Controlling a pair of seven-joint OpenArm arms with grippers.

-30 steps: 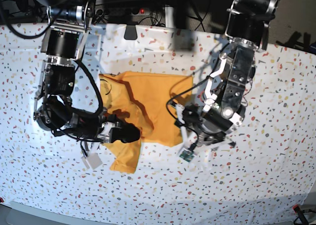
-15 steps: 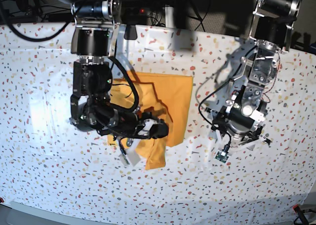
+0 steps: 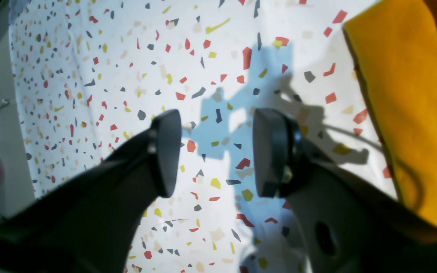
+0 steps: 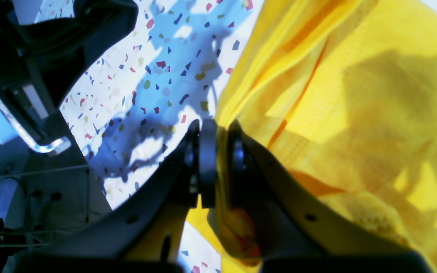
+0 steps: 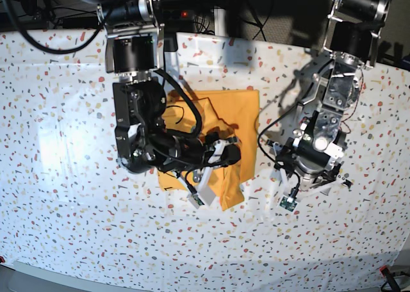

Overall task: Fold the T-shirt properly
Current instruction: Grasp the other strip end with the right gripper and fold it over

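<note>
Fabric of the large plain orange-yellow cotton T-shirt (image 5: pixel 221 138) lies partly folded on the white speckled tablecloth (image 5: pixel 57 145) at the centre of the base view, between the two arms. The right gripper (image 4: pixel 218 146) is above the garment with its black pads pressed together on a bunched yellow fold, which hangs from the pinch. The left gripper (image 3: pixel 216 151) hovers over bare cloth just beside the T-shirt's edge, its two dark fingers (image 3: pixel 165 151) spread apart and holding nothing.
</note>
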